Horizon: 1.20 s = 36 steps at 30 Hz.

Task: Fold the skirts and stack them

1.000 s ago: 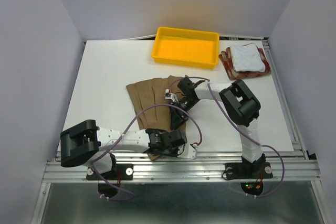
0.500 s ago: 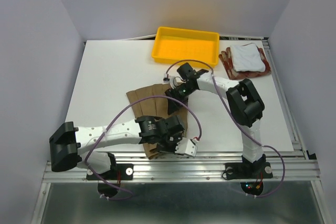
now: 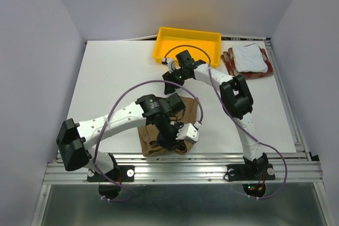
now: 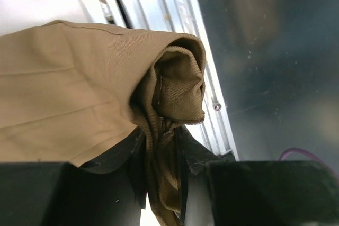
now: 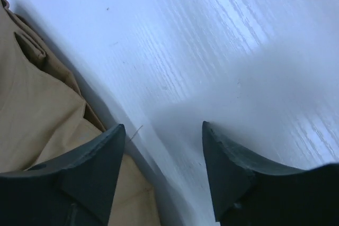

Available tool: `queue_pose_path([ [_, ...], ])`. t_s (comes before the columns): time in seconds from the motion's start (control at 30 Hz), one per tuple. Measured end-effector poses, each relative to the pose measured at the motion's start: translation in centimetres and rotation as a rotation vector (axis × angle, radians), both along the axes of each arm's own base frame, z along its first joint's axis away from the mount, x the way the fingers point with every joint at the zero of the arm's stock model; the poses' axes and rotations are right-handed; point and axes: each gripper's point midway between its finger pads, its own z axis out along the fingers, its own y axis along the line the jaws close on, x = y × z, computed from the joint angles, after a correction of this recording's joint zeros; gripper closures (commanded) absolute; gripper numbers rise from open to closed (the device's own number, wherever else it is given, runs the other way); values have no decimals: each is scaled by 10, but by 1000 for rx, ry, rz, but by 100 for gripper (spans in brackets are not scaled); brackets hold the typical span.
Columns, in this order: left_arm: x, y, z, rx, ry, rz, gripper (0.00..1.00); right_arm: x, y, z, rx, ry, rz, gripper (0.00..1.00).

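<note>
White counter (image 3: 106,78): tan skirt (image 4: 69,99) just doubled over at near edge, L end effector (image 4: 159,149) pinching its fold, R end effector (image 5: 163,136) let go, open/empty, so prob. drawing the skirt back over the counter next.

Tan skirt (image 4: 69,99): woven twill cloth, matt, fine diagonal rib, stitched hem.
White skirt (image 3: 249,56): soft cloth, matt.
Tabletop (image 5: 228,35): white, smooth, faint grain lines, mild sheen.
Yellow tray (image 3: 198,42): plastic, glossy.
Right gripper (image 5: 163,126) fingers (image 5: 90,168): black plastic, matt.
Frame rail (image 4: 175,3): bare metal, satin finish.
</note>
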Motion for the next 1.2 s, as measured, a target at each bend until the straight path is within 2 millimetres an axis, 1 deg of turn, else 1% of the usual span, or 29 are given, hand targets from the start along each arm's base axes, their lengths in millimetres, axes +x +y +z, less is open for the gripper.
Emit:
queue_pose_path([
  [0.03,7,-1,5,-6,10,14,100,-2,1,0,5,1,9,46],
  [0.1,21,-4,14,-14,18,33,100,-7,2,-4,18,15,27,53],
  [0.13,28,-6,17,-14,20,47,100,-12,3,-7,28,29,39,61],
  [0.17,35,-8,20,-20,16,53,100,-14,3,-9,33,35,49,63],
  [0.23,51,-11,23,-26,2,67,100,-27,5,-13,62,73,77,68],
  [0.33,72,-13,22,-22,-28,80,100,-48,7,-16,94,117,117,70],
  [0.47,107,-13,21,-16,-68,108,99,-69,9,-17,124,169,157,71],
  [0.6,153,-6,18,-7,-127,155,99,-78,10,-18,139,192,178,71],
  [0.8,202,4,3,18,-175,184,97,-84,10,-17,156,211,195,71],
  [0.9,217,8,-8,34,-188,181,96,-85,10,-17,157,213,198,71],
  [1.0,225,7,-17,43,-203,166,93,-85,10,-17,158,215,199,70],
  [1.1,233,5,-24,37,-229,154,88,-85,11,-17,159,216,199,66],
  [1.17,234,5,-28,35,-235,146,81,-86,11,-16,162,219,201,59],
  [1.2,234,6,-32,36,-236,142,75,-87,11,-16,164,224,201,56],
])
